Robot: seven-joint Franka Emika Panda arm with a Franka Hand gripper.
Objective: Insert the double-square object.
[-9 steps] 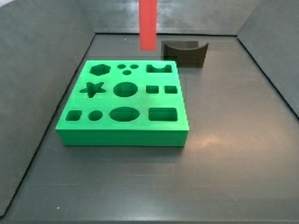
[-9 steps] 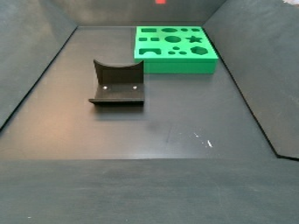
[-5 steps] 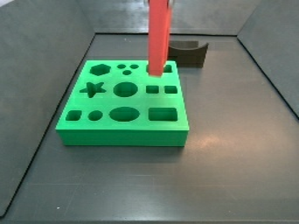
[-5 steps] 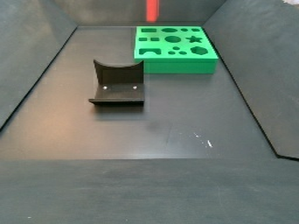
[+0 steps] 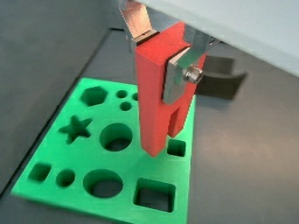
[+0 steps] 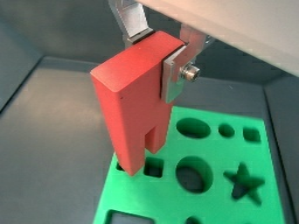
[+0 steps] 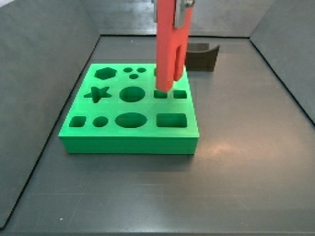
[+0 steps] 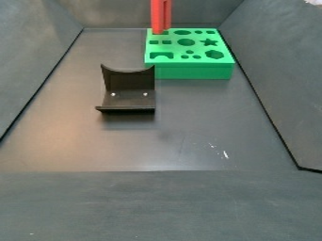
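Observation:
My gripper (image 5: 158, 54) is shut on the top of the double-square object (image 5: 158, 101), a tall red block with two square prongs split by a narrow slot at its lower end. It hangs upright over the green board (image 5: 70, 162), its prongs above the board near a pair of small square holes (image 5: 176, 147). The same shows in a wrist view (image 6: 135, 105) and in both side views (image 7: 170, 51) (image 8: 160, 14). The board (image 7: 129, 138) has several shaped holes. One silver finger (image 6: 177, 66) presses the block's side.
A dark curved block (image 8: 126, 89) stands on the grey floor away from the board (image 8: 189, 64); it also shows behind the board in a side view (image 7: 204, 55). Grey walls enclose the floor.
The gripper has brought the red block down and over the board; its prongs still hang above the board's top near the small square holes.

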